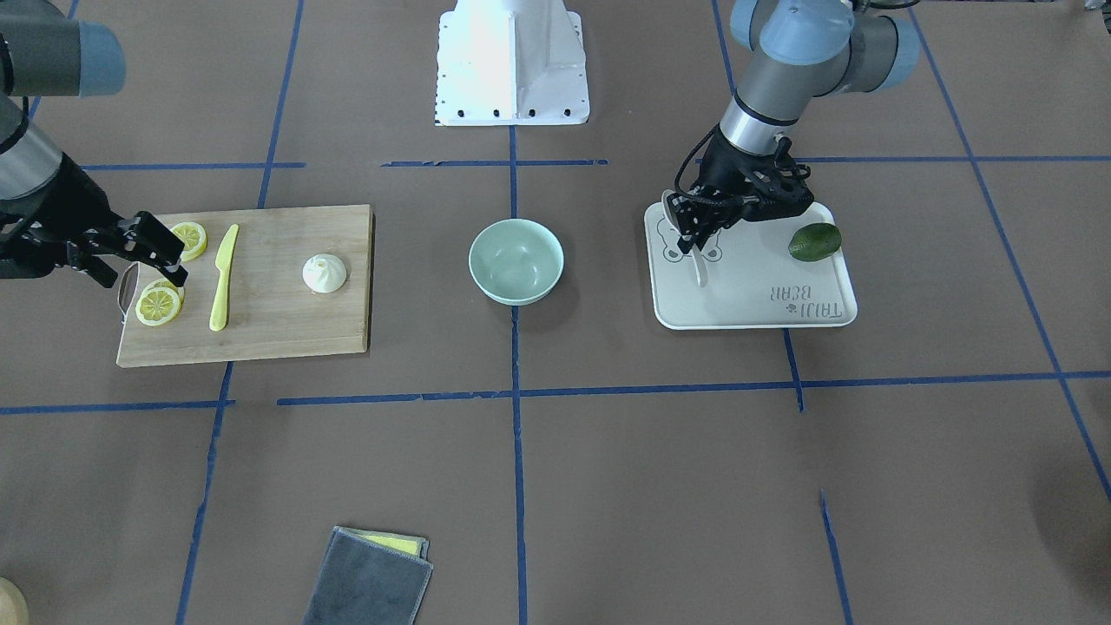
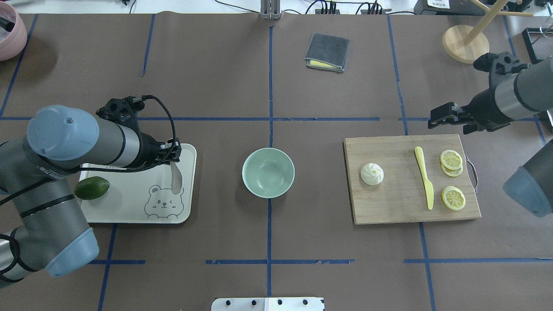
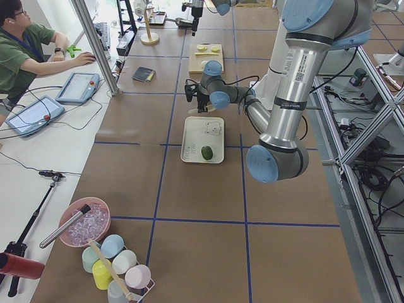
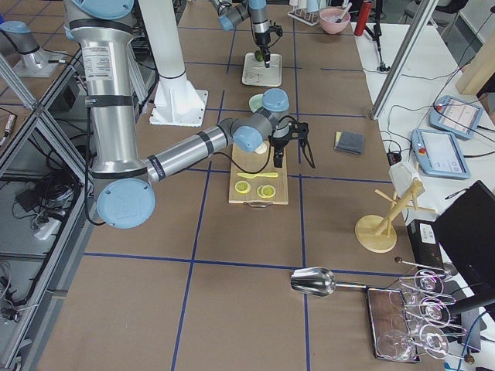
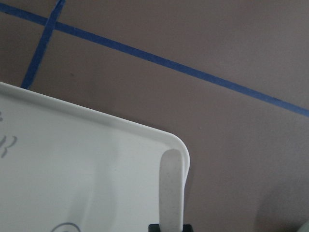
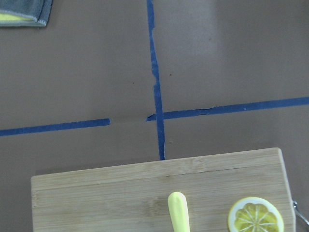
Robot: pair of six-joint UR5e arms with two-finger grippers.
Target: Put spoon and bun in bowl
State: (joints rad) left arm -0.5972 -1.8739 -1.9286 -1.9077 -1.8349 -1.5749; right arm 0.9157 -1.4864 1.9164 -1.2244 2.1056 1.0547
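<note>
The off-white spoon (image 1: 700, 266) is pinched in my left gripper (image 1: 692, 239), which is shut on it over the white tray's (image 1: 755, 295) corner nearest the bowl. In the overhead view the spoon (image 2: 176, 180) points along the tray below the gripper (image 2: 173, 159). The left wrist view shows its stem (image 5: 171, 186). I cannot tell whether it touches the tray. The mint-green bowl (image 2: 268, 172) stands empty at the table's centre. The white bun (image 2: 372, 174) sits on the wooden cutting board (image 2: 397, 207). My right gripper (image 2: 433, 119) is open, above the board's far edge.
A yellow plastic knife (image 2: 424, 177) and lemon slices (image 2: 452, 198) lie on the board beside the bun. A green avocado (image 2: 91, 188) lies on the tray. A folded grey cloth (image 2: 327, 52) lies at the far side. A wooden stand (image 2: 465, 43) is at the far right.
</note>
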